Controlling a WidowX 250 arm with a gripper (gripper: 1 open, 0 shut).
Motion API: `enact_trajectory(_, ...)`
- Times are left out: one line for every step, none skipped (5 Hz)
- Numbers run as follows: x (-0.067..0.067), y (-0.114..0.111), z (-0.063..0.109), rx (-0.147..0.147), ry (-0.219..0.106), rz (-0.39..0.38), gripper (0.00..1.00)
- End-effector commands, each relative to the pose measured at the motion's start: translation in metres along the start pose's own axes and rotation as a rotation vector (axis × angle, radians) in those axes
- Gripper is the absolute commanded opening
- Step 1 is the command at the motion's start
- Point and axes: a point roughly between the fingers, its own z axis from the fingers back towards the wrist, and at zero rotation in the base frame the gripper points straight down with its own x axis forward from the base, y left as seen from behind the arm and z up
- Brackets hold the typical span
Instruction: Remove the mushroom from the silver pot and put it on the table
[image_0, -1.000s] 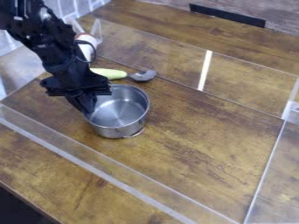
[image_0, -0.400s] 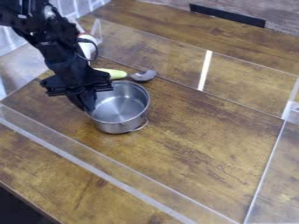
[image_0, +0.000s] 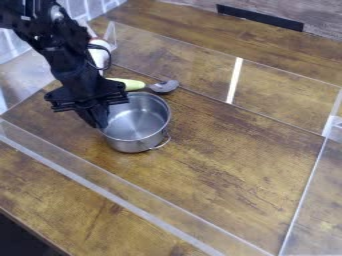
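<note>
Over the silver pot (image_0: 136, 127), closed jaws dip past its left rim.

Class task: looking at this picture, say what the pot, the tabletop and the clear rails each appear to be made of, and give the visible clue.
The silver pot looks like polished steel: shiny grey walls with bright reflections. The table seems to be dark stained wood or a wood-look laminate: grain and plank lines show. The clear rails appear to be acrylic or similar plastic: see-through with glinting edges.

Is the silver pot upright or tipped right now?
Upright. The silver pot sits flat on the table, its round rim facing up, with the claw at its left edge.
</note>
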Motion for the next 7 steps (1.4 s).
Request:
enact_trajectory(-0.011, 0.002, 0.000, 0.006, 0.038, -0.016, 0.00)
enact_trajectory(-0.014, 0.003, -0.001, 0.003, 0.048, -0.017, 0.00)
enact_trajectory(-0.009, 0.000, -0.005, 0.016, 0.047, 0.051, 0.00)
enact_trajectory(-0.005, -0.004, -0.009, 0.028, 0.047, 0.122, 0.00)
enact_trajectory(0.000, -0.009, -0.008, 0.025, 0.057, 0.169, 0.00)
enact_trajectory(0.003, -0.014, -0.008, 0.026, 0.064, 0.215, 0.00)
enact_trajectory(-0.009, -0.017, -0.008, 0.015, 0.078, 0.193, 0.00)
